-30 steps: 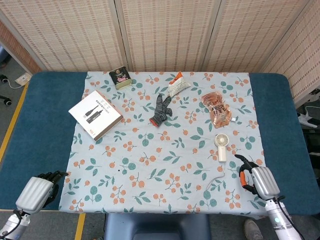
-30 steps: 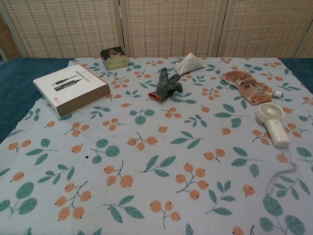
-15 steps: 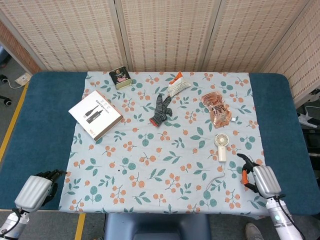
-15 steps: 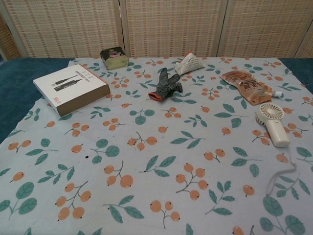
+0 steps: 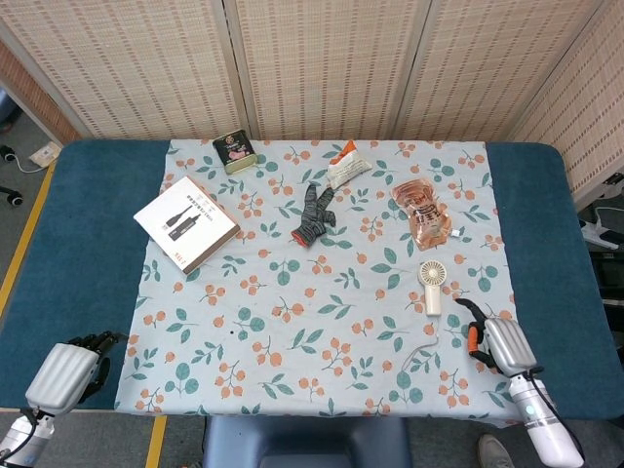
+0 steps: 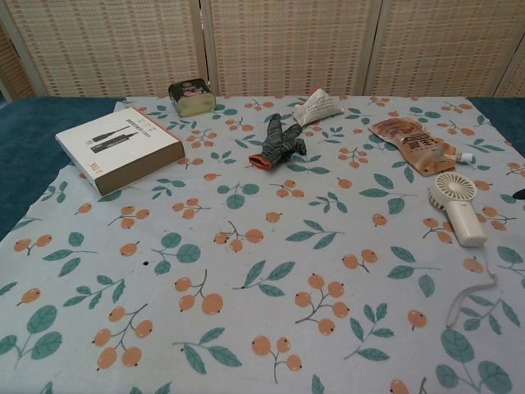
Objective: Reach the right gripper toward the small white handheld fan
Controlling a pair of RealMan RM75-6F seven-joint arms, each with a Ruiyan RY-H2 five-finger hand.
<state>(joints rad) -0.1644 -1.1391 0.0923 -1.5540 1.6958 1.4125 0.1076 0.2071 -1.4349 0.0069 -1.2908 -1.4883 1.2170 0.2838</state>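
Note:
The small white handheld fan (image 5: 432, 284) lies flat on the flowered cloth at the right, round head away from me; the chest view shows the fan (image 6: 458, 206) near its right side. A thin white loop strap (image 5: 421, 350) lies on the cloth below it. My right hand (image 5: 493, 341) hovers at the cloth's front right corner, down and right of the fan and apart from it, dark fingers loosely spread and holding nothing. Only a dark fingertip (image 6: 519, 194) of it shows at the chest view's right edge. My left hand (image 5: 72, 367) sits at the front left, empty.
A white box (image 5: 185, 222) lies at the left. A small tin (image 5: 234, 152), a grey glove (image 5: 313, 215), a white packet (image 5: 346, 166) and an orange pouch (image 5: 421, 210) lie across the back. The flowered cloth (image 5: 292, 331) covers a blue table (image 5: 88, 244).
My right hand has crept slightly left and forward toward the fan, and a fingertip now shows at the chest view's right edge. The left hand has barely moved.

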